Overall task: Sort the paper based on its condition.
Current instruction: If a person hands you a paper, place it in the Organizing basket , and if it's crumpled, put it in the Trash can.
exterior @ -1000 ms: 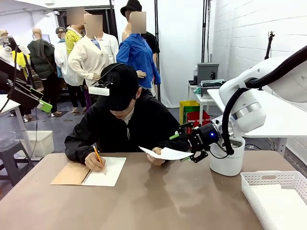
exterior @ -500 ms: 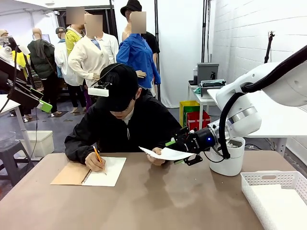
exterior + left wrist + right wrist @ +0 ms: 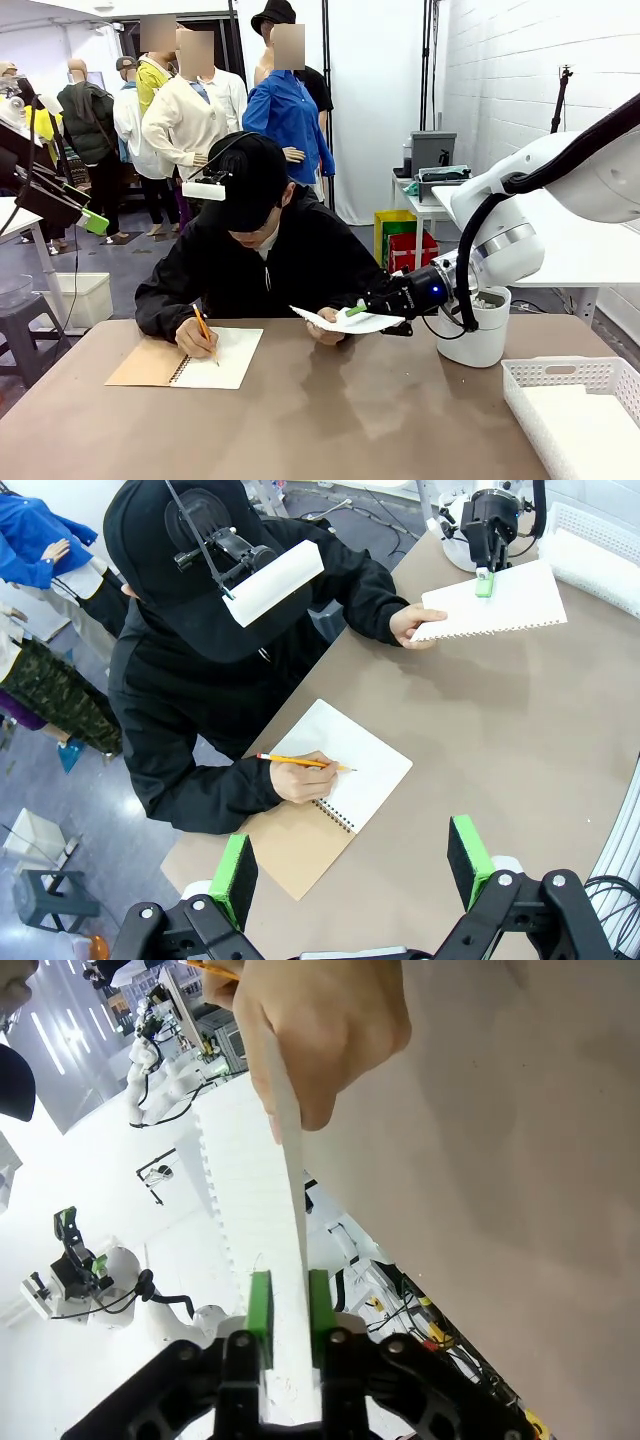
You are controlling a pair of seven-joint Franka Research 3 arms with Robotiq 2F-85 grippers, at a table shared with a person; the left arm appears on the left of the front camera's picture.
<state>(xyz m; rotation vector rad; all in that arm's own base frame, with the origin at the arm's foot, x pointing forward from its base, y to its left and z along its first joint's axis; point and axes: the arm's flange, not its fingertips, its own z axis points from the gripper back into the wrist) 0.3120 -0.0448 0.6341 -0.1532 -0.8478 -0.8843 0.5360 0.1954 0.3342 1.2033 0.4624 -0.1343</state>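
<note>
Handover: right gripper (image 3: 354,311) pinched the smooth white paper sheet (image 3: 335,321); person's hand (image 3: 322,330) held its far edge.
Idle left gripper (image 3: 350,865) sat open; sheet was not yet sorted.

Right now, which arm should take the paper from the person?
Right. The right claw is pinching the sheet that the person's hand holds out. The left claw is open, high up at the table's left side, far from it.
</note>
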